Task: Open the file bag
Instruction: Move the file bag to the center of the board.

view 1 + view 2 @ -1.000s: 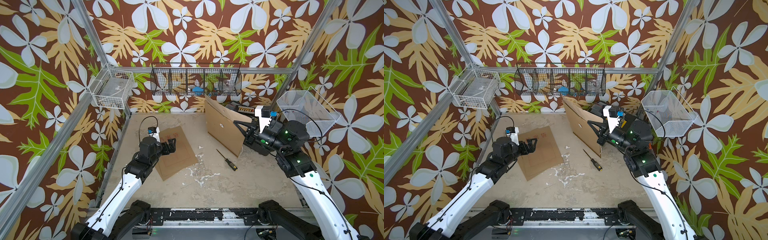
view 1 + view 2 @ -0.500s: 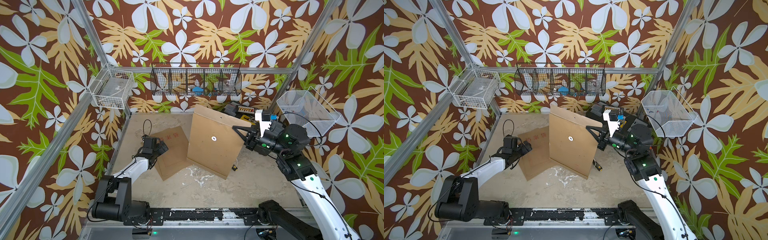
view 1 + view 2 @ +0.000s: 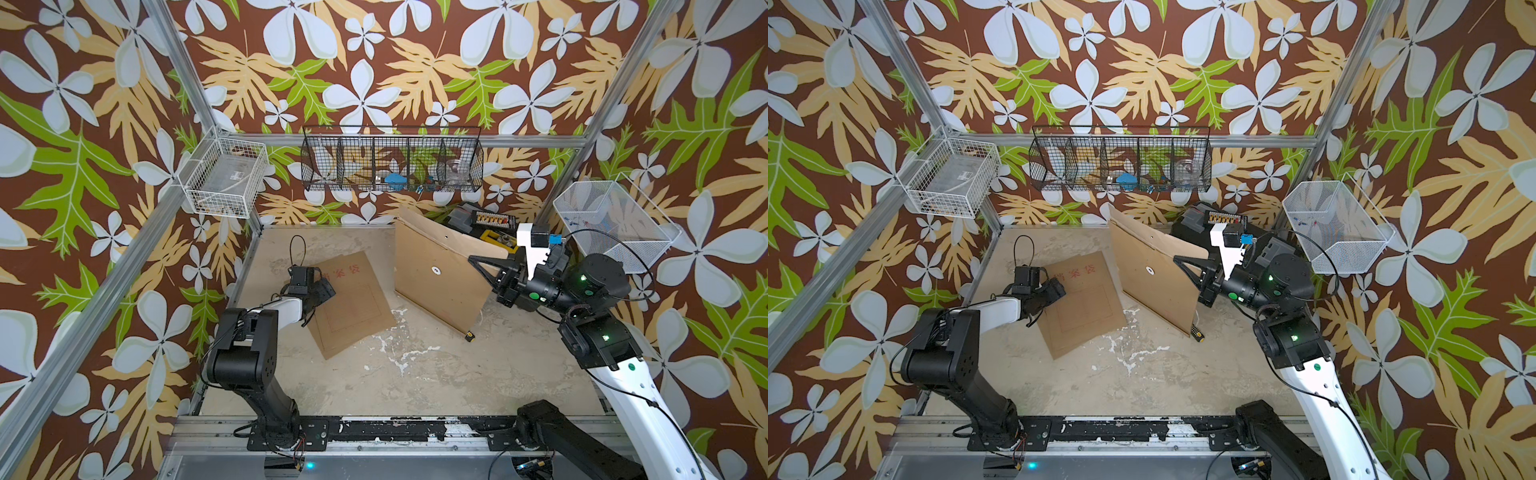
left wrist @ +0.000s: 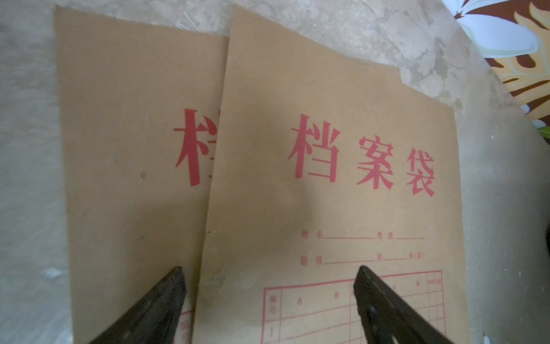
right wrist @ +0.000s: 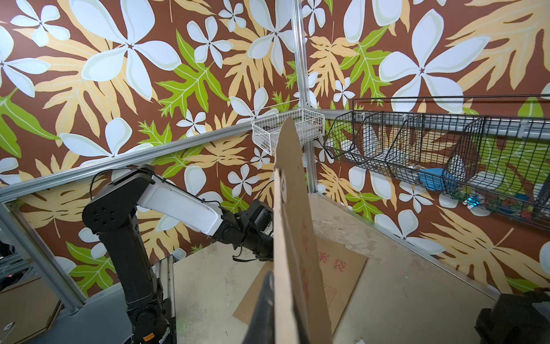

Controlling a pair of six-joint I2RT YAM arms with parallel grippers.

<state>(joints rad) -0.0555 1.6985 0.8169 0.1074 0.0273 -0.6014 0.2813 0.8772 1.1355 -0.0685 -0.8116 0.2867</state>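
Over the desk (image 3: 374,395), the file bag (image 3: 436,286) stands tilted, the right pincer (image 3: 478,264) clenched on its side edge. The left pincer (image 4: 269,274), released, hovers above two flat bags (image 4: 327,208); it is low over them and starting to close.

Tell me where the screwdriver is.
The screwdriver lies on the table right of centre; in both top views only its black-and-yellow end shows, under the near corner of the raised file bag.
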